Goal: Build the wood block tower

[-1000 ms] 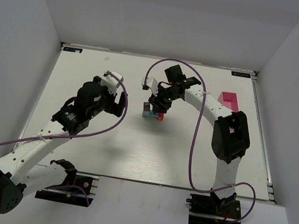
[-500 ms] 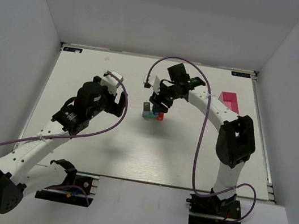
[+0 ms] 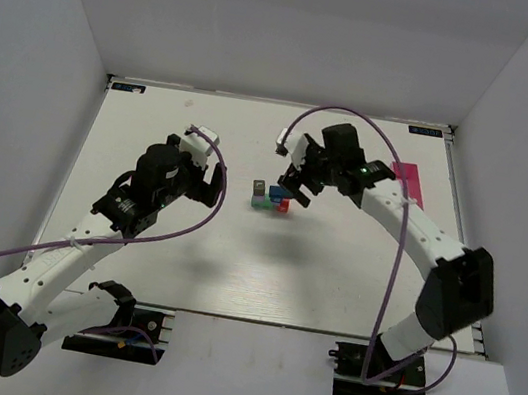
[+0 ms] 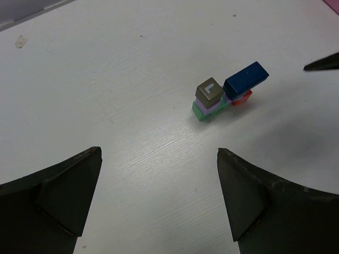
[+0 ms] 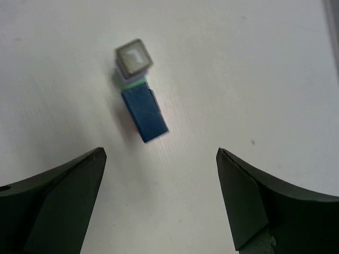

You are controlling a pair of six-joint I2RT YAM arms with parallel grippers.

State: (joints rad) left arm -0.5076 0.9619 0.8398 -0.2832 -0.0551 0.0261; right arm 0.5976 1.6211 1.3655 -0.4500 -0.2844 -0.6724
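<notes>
The tower (image 3: 272,197), a grey cube on lilac and green beside a blue brick on red, stands on the table (image 3: 154,128) about midway between its left and right edges, with the right gripper (image 3: 296,185) just beside it and the left gripper (image 4: 159,153) apart to its left, both with jaws spread wide and empty.
</notes>
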